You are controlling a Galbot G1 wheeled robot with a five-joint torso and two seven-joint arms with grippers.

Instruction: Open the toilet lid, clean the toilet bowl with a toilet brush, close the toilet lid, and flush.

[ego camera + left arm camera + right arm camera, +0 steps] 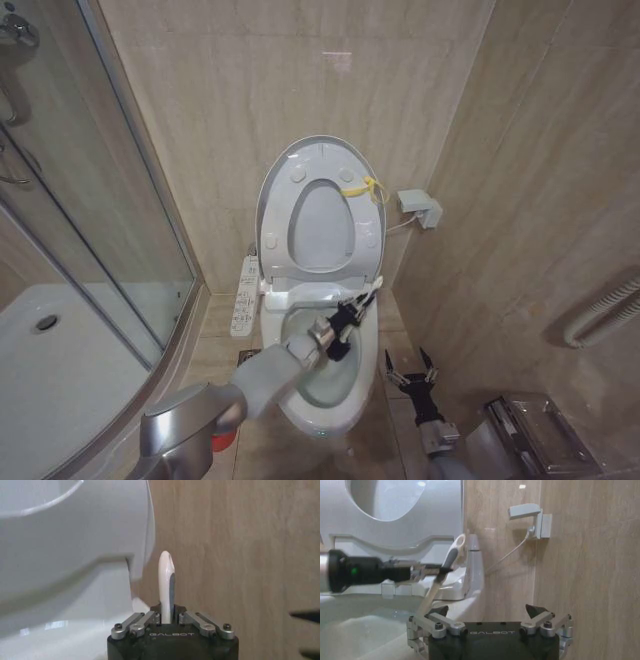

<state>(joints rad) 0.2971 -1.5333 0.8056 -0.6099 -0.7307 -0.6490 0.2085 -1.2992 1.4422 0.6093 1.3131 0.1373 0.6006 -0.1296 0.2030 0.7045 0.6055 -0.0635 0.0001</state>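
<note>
The toilet lid (322, 225) stands upright against the wall with the ring seat (298, 172) raised in front of it. Below lies the toilet bowl (300, 408), uncovered. My left gripper (345, 318) reaches over the bowl, shut on the toilet brush (372, 293); its white handle points up toward the wall and its dark head (338, 352) hangs down inside the bowl. The left wrist view shows the left gripper (167, 617) clamped on the handle (167, 577). My right gripper (412, 378) hovers open beside the bowl's right side, holding nothing. In the right wrist view, the right gripper (487, 613) faces the brush (451, 555).
A glass shower enclosure (100, 200) and its white tray (60, 370) fill the left. A control panel (245, 295) sits left of the seat, a wall box with cable (420, 208) right of the lid. A red holder (225, 438) stands under my left arm; a clear box (535, 430) sits bottom right.
</note>
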